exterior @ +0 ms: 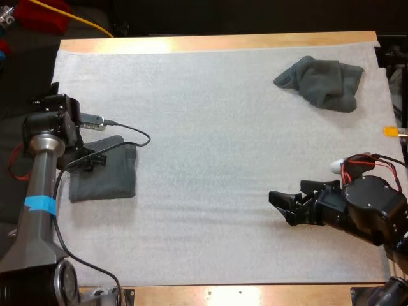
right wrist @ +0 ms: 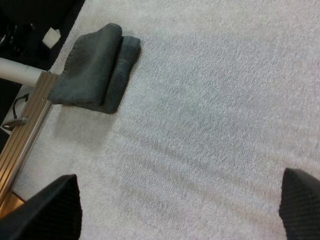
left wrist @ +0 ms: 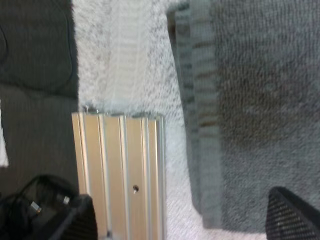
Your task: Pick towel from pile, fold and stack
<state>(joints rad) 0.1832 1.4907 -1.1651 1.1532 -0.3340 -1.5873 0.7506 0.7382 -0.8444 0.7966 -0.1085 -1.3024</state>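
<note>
A folded towel [exterior: 105,173] is laid flat at the left edge of the mat [exterior: 210,127], about midway along it, its doubled edge lying alongside the rail [left wrist: 120,170] that borders the table there. That spot is judged to be the stacking place, kept well apart from the pile. The left gripper [exterior: 94,159] is held well above the folded towel's far left corner. Its fingers [left wrist: 75,222] are spread wide, one over the rail side and one over the towel, and nothing is gripped. This is judged a release pose, the fold being done. A crumpled towel [exterior: 322,83] is seen near the far right corner of the mat, bunched and uneven, and not touched by either gripper. It is judged the next item to be picked. The right gripper [exterior: 285,207] is held high over bare mat near the near right corner, pointed toward the left edge. Its fingers [right wrist: 47,210] are set wide and clear of any cloth. It is probably parked there so the middle of the mat is left free for spreading. The crumpled towel is well apart from both grippers, so a long reach toward the far right corner is called for next, probably by the right arm. A pinch on a raised ridge is advised, as a flat grab may slip.
</note>
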